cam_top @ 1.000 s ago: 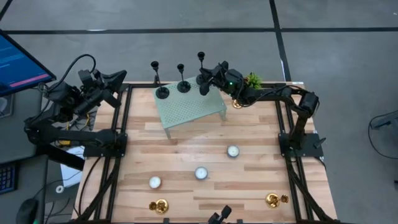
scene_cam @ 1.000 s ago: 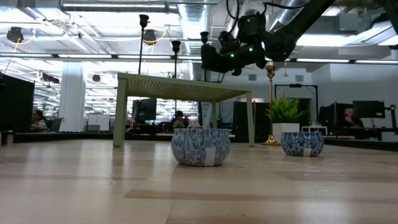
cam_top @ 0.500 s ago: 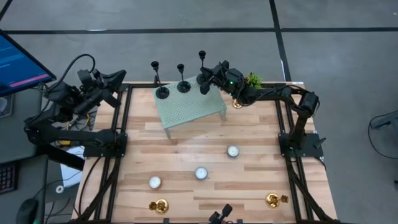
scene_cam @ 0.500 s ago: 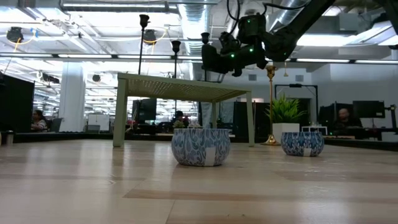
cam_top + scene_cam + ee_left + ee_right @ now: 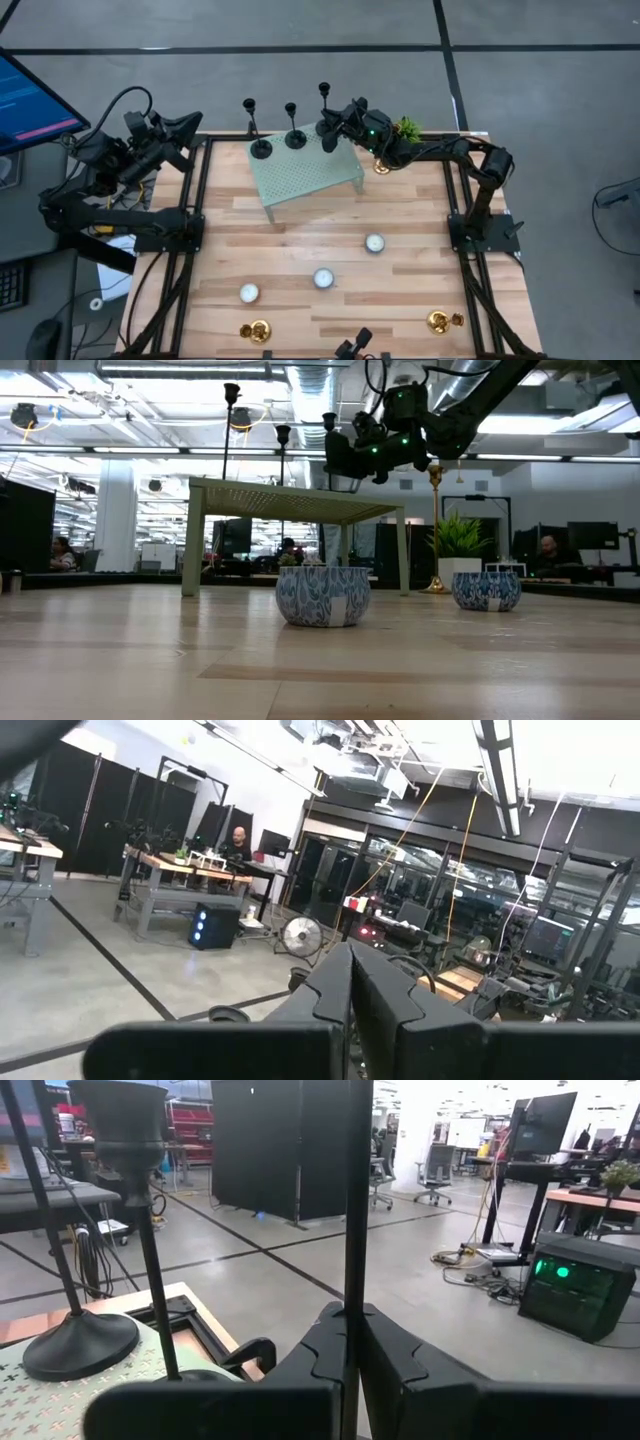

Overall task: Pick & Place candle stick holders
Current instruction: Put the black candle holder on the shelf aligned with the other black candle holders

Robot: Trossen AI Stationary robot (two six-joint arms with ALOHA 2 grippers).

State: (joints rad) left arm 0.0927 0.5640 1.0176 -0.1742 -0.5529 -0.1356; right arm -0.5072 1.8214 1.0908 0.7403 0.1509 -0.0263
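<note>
Right gripper sits over the far right corner of the green stand, fingers pressed onto the thin stem of a black holder; in the right wrist view that stem runs straight up between the two dark fingers with no gap showing. Holder is upright, its disc base at the stand's top near that corner, cup end above the gripper in the low view. Two more black holders stand on the stand's far edge: middle one just beside the gripped one, third one toward the stand's left corner. All three are upright and apart from each other. Tall gold holder stands on the table just right of the stand, with the potted plant beside it. Three tealights lie on the table nearer than the stand: one, one, one. Two squat gold holders sit well apart from the stand at the near edge, left and right. Left gripper waits off the table, left of the stand; its fingers are closed together on nothing.
</note>
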